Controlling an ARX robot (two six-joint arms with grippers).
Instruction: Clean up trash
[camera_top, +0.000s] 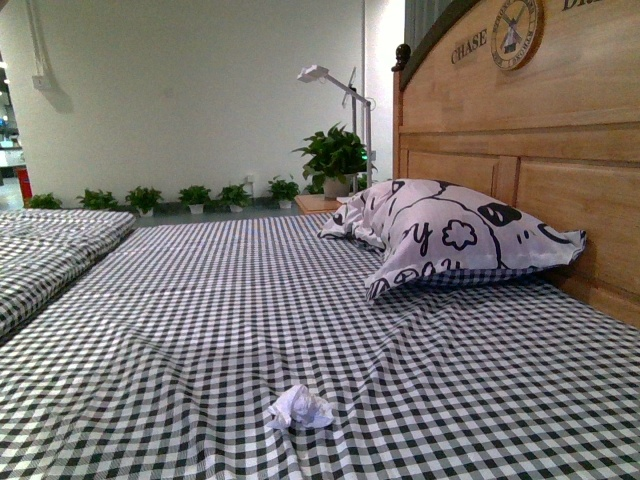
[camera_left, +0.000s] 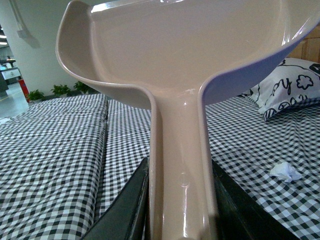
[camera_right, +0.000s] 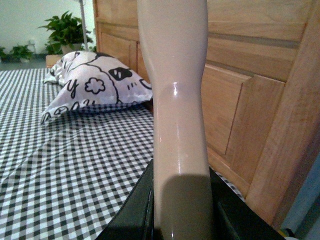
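paper wad (camera_top: 299, 408): likely light, soft, skids easily; scoop under edge. left claw (camera_left: 181, 200) clamped on dustpan (camera_left: 190, 50), right claw (camera_right: 181, 205) clamped on beige handle (camera_right: 175, 100).

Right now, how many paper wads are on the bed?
1. The paper wad lies on the checked sheet near the camera, apart from the pillow. Others may hide behind it.

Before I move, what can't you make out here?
Right wrist view: the beige handle runs off the top edge, head unseen; the trash is out of frame.
Left wrist view: the dustpan blocks the bed ahead.
Front view: headboard lettering cut off at top edge.
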